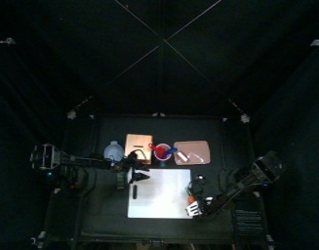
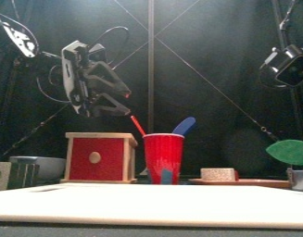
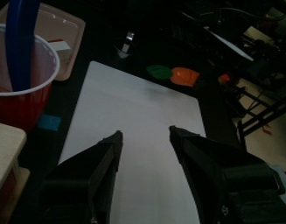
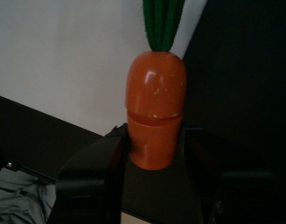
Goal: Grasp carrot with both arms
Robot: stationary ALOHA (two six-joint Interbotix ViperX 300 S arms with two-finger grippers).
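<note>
Orange: we see the carrot [image 4: 156,109] filling the right wrist view, its green top [image 4: 165,22] pointing away from the camera, over the white mat [image 4: 63,44].
Right hand [image 4: 155,153]: its jaws sit either side of the carrot's blunt end and appear clamped on it; we judge the grip is kept at one end so the rest stays free for the other arm.
Carrot place: in the top view it is at the mat's right edge [image 1: 197,205], by the right arm, near the worktop's front.
Left hand [image 3: 145,140]: jaws apart, nothing between them, hanging over the mat [image 3: 139,131] with the red cup [image 3: 23,74] beside it; in the front view it hangs high at the left [image 2: 85,79].
Gap: the two hands are well apart, the mat between them.
Step, as we judge: one arm holds, the second grasp is not yet made.
Next: the right hand would need to bring the carrot's free length to the left hand, jaws open across it.
Risk: a push on the free end could twist it in the right grip.
</note>
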